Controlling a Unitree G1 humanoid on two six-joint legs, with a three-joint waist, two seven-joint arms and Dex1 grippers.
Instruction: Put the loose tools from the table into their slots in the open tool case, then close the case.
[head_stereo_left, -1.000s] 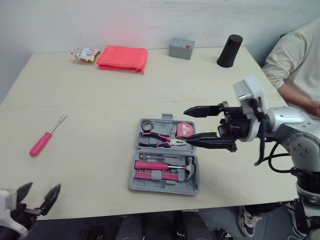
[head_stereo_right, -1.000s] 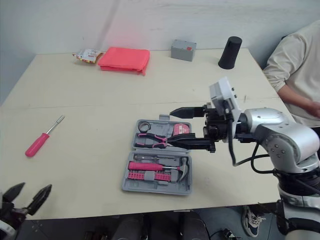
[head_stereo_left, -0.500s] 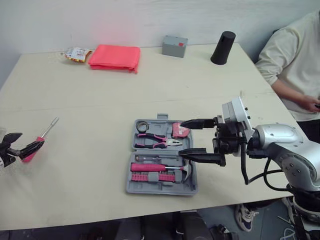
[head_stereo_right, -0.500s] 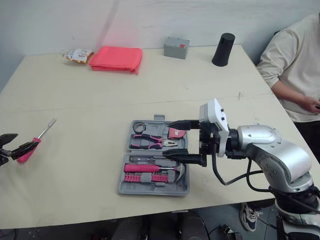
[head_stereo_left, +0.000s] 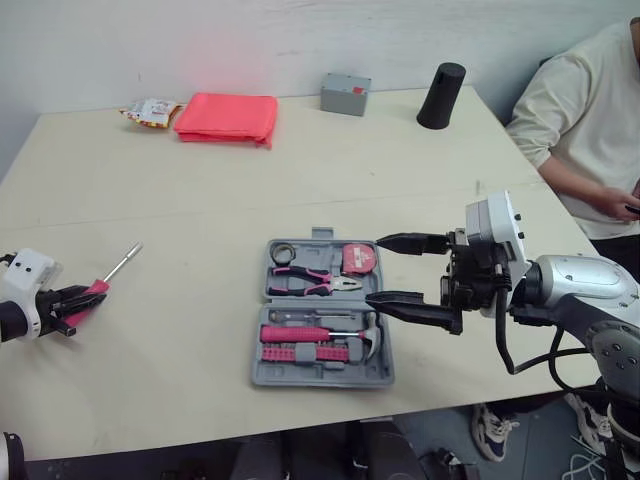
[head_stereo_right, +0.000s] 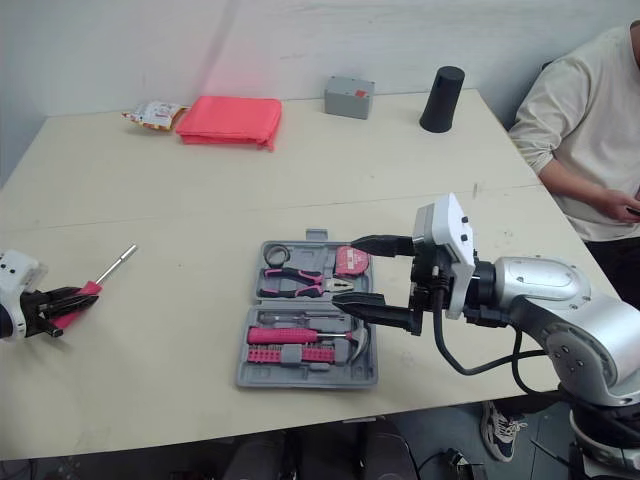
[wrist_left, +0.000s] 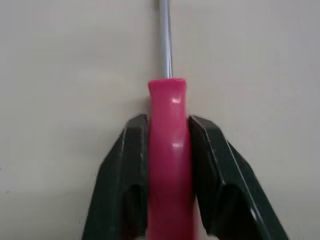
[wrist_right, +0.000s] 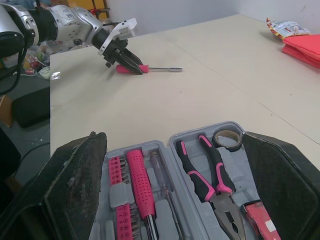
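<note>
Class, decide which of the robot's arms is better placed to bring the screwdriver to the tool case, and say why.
Left. The left gripper is shut on the screwdriver by its pink handle, well away from the case. The right gripper hangs open at the case's edge, holding nothing.

A glossy pink plastic handle and bare metal shaft are seen on the screwdriver (wrist_left: 167, 150); the table (head_stereo_left: 330, 170) is finished smooth and matt.

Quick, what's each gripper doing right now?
Left gripper: closed on the pink screwdriver.
Right gripper: open, holding nothing.
</note>
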